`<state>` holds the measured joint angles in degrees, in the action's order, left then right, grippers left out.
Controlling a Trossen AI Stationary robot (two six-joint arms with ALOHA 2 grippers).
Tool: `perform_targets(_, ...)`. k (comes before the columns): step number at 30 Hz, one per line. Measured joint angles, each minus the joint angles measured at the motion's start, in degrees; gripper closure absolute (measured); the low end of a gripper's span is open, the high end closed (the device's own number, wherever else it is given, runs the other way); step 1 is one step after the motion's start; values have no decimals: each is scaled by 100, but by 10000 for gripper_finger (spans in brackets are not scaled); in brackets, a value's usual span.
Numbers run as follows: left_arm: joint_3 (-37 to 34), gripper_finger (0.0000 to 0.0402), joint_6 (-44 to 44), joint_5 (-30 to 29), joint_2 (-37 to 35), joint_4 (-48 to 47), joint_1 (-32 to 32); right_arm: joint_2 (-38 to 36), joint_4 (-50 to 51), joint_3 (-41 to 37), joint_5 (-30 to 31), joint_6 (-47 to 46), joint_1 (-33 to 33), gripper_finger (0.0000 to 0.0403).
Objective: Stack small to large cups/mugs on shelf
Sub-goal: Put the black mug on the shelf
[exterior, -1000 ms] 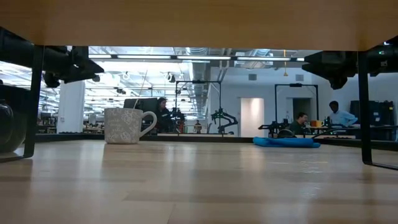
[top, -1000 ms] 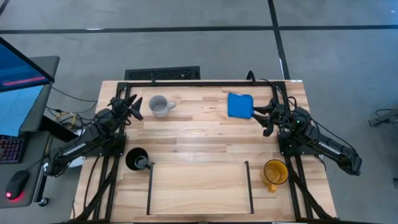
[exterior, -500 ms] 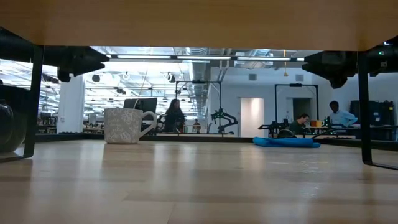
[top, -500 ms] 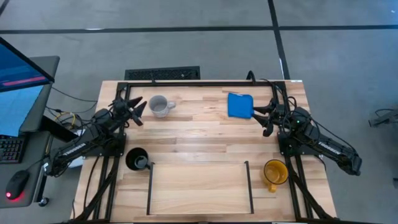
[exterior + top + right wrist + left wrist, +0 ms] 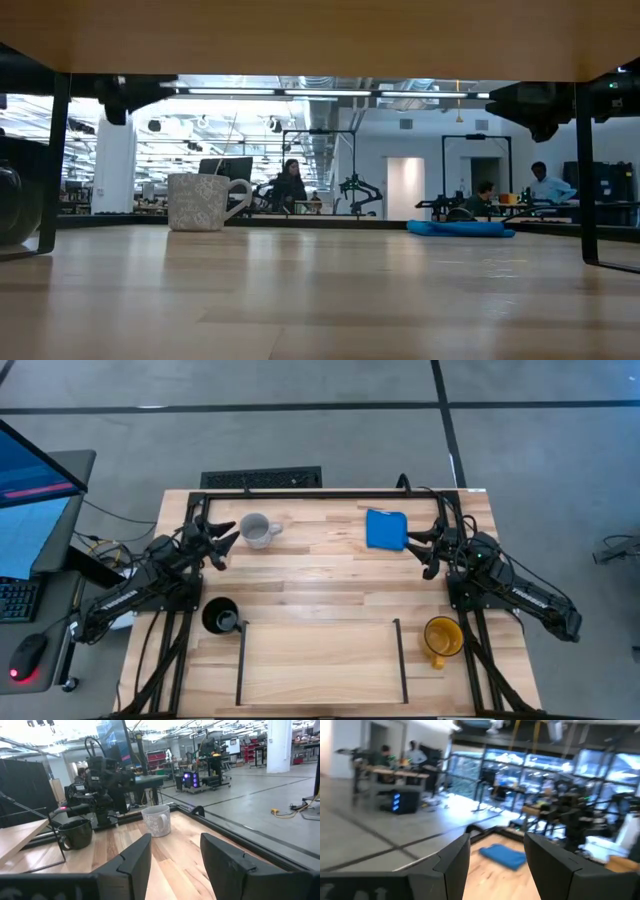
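We see the grey-white mug (image 5: pixel 256 530) upper left of the high view, upright, w/ the left gripper (image 5: pixel 222 540) just beside it, fingers spread, not touching. Black mug (image 5: pixel 220 616) sits lower left, outside the shelf (image 5: pixel 318 665) bar; yellow mug (image 5: pixel 440 637) lower right, also outside. Right gripper (image 5: pixel 420 550) hangs spread by the blue cloth (image 5: pixel 385 529), upper right.

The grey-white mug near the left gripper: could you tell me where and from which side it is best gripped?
Probably by the rim. The grey-white mug stands upright, mouth open upward, its handle pointing toward the table's middle. The open left gripper sits on its handle-free side, so coming from above there, one finger inside the wall, looks simplest.
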<state>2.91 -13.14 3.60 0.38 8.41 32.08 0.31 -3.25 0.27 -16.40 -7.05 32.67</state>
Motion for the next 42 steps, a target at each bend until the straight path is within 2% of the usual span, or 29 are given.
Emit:
perform_targets(6, 601, 223, -2, 552, 0, -251, -1, 0, 0, 2, 0, 0, -1, 209)
perform_targets(15, 2280, 223, -104, 567, 107, -2539, -1, -2, -1, 0, 0, 0, 1, 210)
perform_targets(24, 3697, 223, 42, 594, 823, -4036, 1, -2, -2, 2, 0, 0, -1, 211)
perform_targets(31, 4174, 223, 784, 1847, 1515, -4697, -1, -2, -1, 2, 0, 0, 0, 209)
perform_targets(36, 4342, 223, 994, 2388, 1707, -4822, -1, -2, 0, 2, 0, 0, -1, 211)
perform_targets(39, 4484, 226, 560, 2414, 1731, -5055, -1, -2, -1, 1, 0, 0, 0, 210)
perform_targets(42, 4679, 239, -736, 1954, 1727, -5436, -1, -2, -2, 1, 1, 0, 0, 209)
